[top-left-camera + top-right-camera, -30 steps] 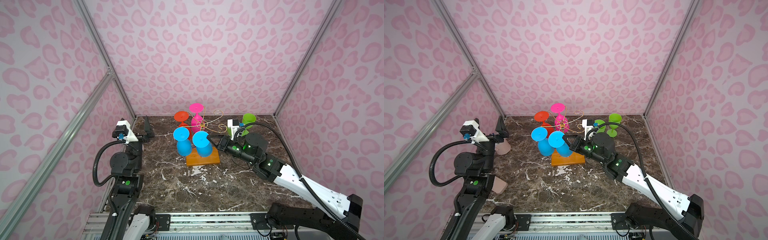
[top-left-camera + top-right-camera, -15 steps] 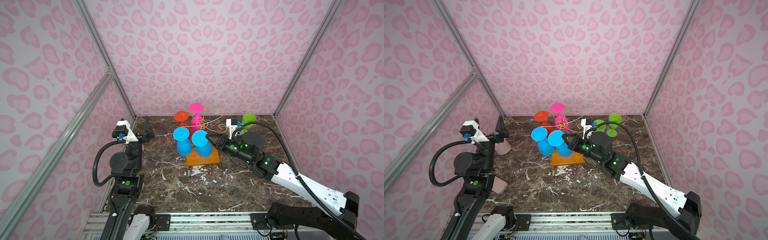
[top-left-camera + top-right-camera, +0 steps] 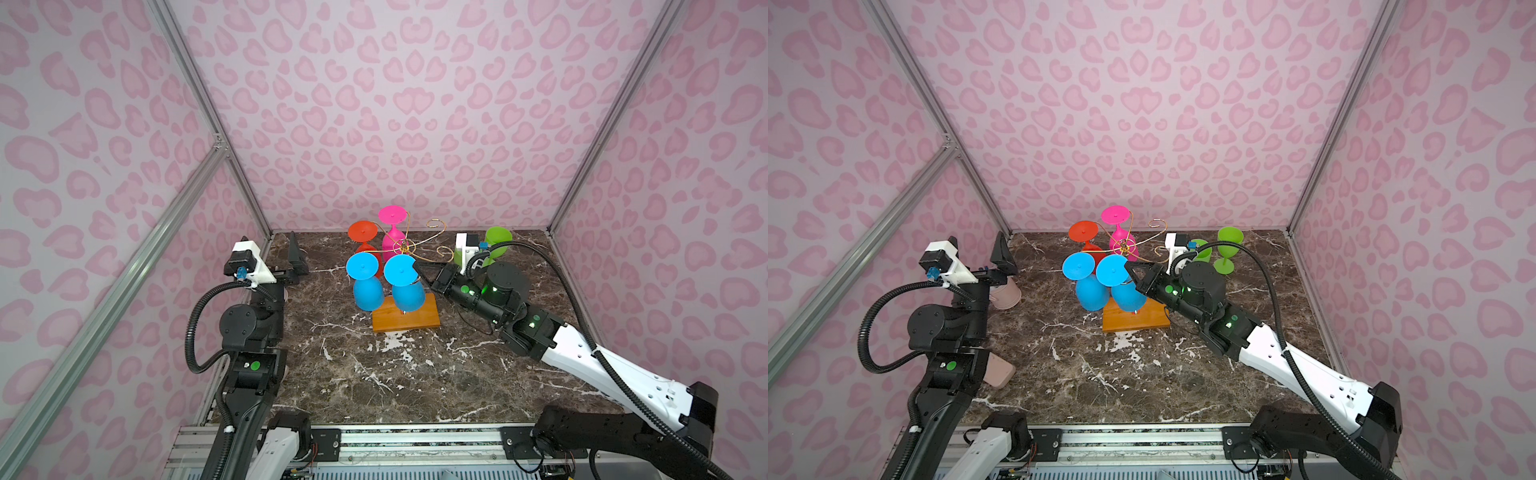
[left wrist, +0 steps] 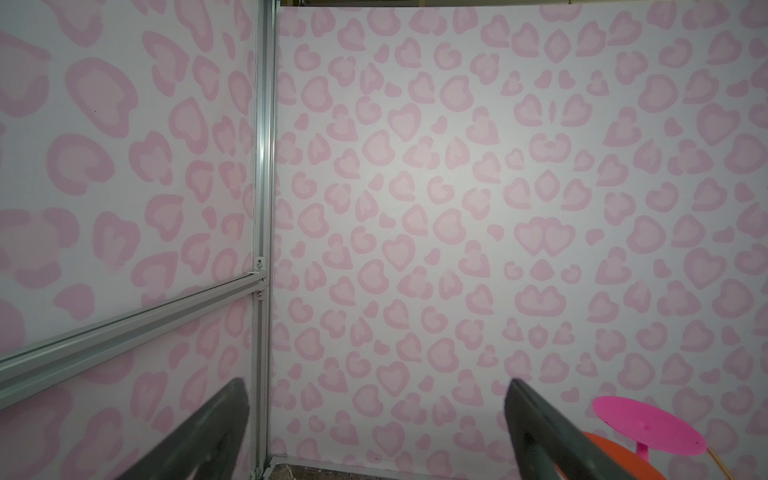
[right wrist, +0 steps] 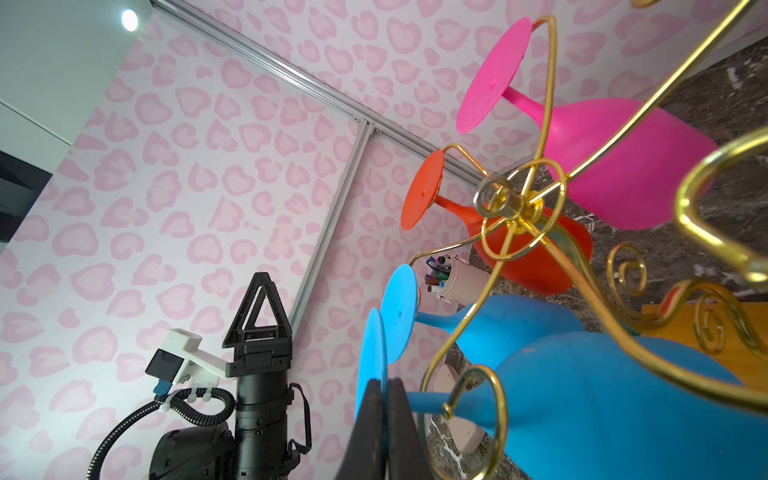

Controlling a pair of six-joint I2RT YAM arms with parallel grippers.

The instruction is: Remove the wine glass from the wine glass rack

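My right hand (image 5: 385,384) looks like matt black plastic. The thin gold wire wine glass rack (image 5: 515,205) shines like polished metal over its smooth orange-brown wooden base (image 3: 415,322); the blue wine glass (image 5: 602,399) is matt.

Three walls enclose the cell: the back wall (image 3: 407,104), the left wall (image 3: 62,166) and the right wall (image 3: 706,166). All are covered in pale pink paper printed with darker pink heart and leopard blotches. A silver left corner post (image 3: 216,137) and right corner post (image 3: 602,137) run up the rear corners. A crossbar (image 3: 124,266) of the same metal slants across the left wall and joins its post at a small bracket (image 4: 259,266). The marble surface (image 3: 374,374), dark brown with white veins, reaches all three walls. A ribbed aluminium rail (image 3: 415,440) borders its near edge. In the right wrist view a plain white panel (image 5: 50,62) above the paper carries one lit round lamp (image 5: 129,19). Light is even, shadows faint.
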